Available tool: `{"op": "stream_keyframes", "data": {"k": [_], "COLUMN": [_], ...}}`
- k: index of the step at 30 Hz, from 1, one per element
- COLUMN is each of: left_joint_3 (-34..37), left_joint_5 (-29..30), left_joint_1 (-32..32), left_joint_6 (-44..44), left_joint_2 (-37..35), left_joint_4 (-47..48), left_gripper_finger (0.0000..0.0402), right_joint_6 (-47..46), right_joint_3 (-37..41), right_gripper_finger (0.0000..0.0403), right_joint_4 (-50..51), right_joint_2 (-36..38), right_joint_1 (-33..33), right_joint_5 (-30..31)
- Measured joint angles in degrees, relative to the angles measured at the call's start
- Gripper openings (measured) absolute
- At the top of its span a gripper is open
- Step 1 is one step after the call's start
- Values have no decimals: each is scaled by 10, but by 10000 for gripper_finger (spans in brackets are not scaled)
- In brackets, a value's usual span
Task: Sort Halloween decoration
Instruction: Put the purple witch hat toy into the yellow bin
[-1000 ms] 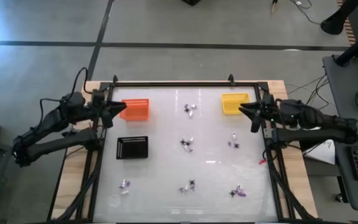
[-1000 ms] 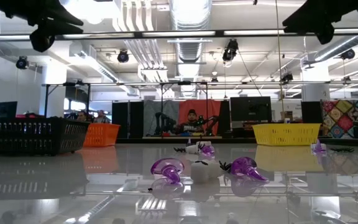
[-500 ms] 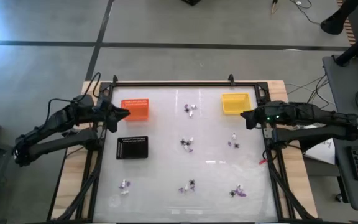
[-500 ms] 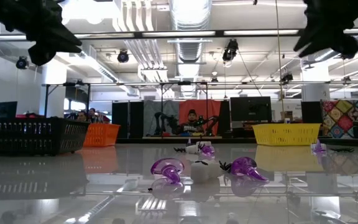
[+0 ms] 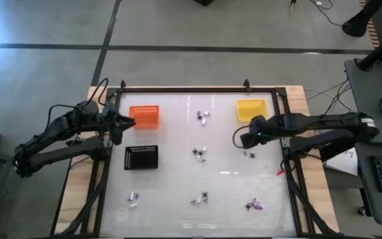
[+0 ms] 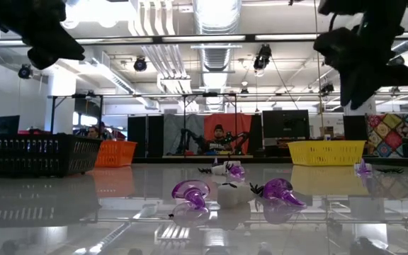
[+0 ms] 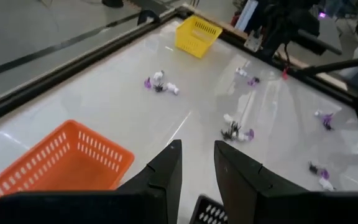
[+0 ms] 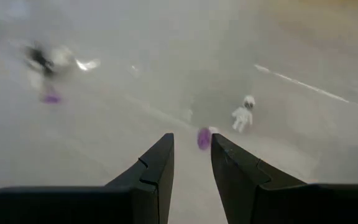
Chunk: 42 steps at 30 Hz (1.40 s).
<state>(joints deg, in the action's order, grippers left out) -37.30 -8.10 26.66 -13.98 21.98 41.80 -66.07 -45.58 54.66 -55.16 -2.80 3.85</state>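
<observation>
The Halloween decoration lies on the white table in small clusters of white, purple and black trinkets: one at the far middle, one at the centre, one at the right and several along the near edge. My right gripper hangs open, pointing down, just above and left of the right cluster. Its wrist view shows a purple trinket and a white figure past the fingers. My left gripper stands mostly shut in the air by the orange basket, holding nothing.
A yellow basket stands at the far right and a black basket at the left, nearer than the orange one. A black frame rims the table. Bare table lies between the clusters. A person sits in the room beyond.
My right gripper has swung from the table's right edge out over the table, toward the left and down. It has rolled and tipped to point steeply down above the right cluster. My left gripper has tipped down a little in place. No trinket has moved.
</observation>
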Motion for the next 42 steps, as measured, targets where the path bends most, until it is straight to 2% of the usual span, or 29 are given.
{"op": "stream_keyframes", "data": {"k": [15,30,36,42], "left_joint_3": [-32,-32,-32,-31], "left_joint_5": [0,0,0,0], "left_joint_1": [0,0,0,0], "left_joint_6": [45,45,45,45], "left_joint_2": [-19,-26,-26,-26], "left_joint_4": [17,19,20,21], "left_gripper_finger": [77,77,77,77], "right_joint_6": [-90,-72,-74,-74], "right_joint_3": [-2,-2,-2,-1], "right_gripper_finger": [98,98,98,98], "right_joint_4": [-14,-49,-59,-60], "right_joint_2": [-134,-257,-268,-268], "right_joint_1": [91,92,90,83], "right_joint_5": [5,12,42,43]}}
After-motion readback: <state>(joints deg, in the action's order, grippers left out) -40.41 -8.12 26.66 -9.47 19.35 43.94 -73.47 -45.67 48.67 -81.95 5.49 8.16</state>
